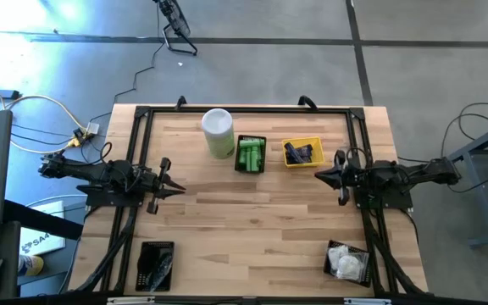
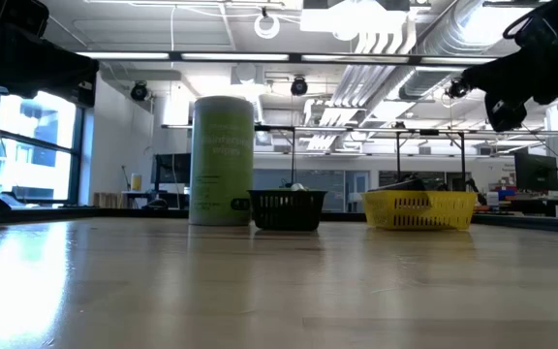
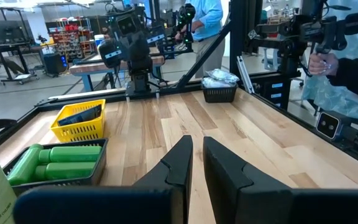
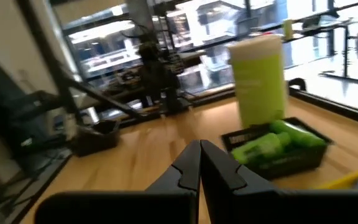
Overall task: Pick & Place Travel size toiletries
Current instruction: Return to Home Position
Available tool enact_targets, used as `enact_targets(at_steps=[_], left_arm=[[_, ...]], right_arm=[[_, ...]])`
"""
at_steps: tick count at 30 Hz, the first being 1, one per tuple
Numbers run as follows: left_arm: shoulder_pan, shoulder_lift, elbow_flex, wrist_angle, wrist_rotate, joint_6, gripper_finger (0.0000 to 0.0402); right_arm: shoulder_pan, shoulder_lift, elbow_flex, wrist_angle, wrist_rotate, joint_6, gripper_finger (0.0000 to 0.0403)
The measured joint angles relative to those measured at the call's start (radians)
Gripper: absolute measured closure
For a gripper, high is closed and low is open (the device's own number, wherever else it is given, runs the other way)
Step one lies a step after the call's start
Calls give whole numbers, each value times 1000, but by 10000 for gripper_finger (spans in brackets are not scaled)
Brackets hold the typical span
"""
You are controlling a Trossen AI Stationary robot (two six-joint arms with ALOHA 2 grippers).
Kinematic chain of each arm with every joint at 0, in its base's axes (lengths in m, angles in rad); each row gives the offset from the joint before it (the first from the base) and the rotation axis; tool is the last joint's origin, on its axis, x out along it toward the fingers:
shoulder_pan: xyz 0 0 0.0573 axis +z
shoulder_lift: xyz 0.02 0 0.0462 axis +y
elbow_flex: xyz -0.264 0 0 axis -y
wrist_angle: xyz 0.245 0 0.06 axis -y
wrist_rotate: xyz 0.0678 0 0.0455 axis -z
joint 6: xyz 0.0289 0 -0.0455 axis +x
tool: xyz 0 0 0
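Finding nothing loose on the table (image 1: 252, 220) to reach for, only sorted toiletries, some placed here beside the tall canister (image 1: 218, 132). Just beside the canister, in a black basket (image 1: 237, 155): green bottles (image 1: 250, 156), lying side by side with long axes crossing the line from canister to yellow basket (image 1: 303, 141). One basket farther from the canister: navy tubes (image 1: 302, 153) heaped in the yellow one. Well apart from the canister, toward the table's near corners: dark long packets (image 1: 155, 264) in a second black basket (image 1: 142, 250) on the left arm's side, white packets (image 1: 343, 261) in a third black basket (image 1: 364, 254) on the right arm's side. Seeing the left gripper (image 1: 174, 190) on the canister's left-arm side, well apart from it, with fingers (image 3: 179, 165) parted by a narrow slit and holding nothing. Seeing the right gripper (image 1: 318, 177) past the yellow basket from the canister, near that basket's corner but not touching, with fingers (image 4: 188, 168) pressed together on nothing. Judging the right gripper nearer the tubes and bottles, yet aimed across the table toward the other arm — no item at either pair of fingertips, so likely only a retreat to rest, needing clearance from the yellow basket's rim.
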Motion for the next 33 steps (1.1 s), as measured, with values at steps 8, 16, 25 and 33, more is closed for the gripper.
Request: enact_targets(at_steps=[8,16,25,33], left_arm=[[0,0,0,0,0,0,368],[0,0,0,0,0,0,368],[0,0,0,0,0,0,368],[0,0,0,0,0,0,368]], right_arm=[[0,8,-7,2,-93,-119,401],[0,8,-8,5,-90,-154,401],[0,9,-10,21,-87,-154,401],[0,9,-11,22,-87,-154,401]])
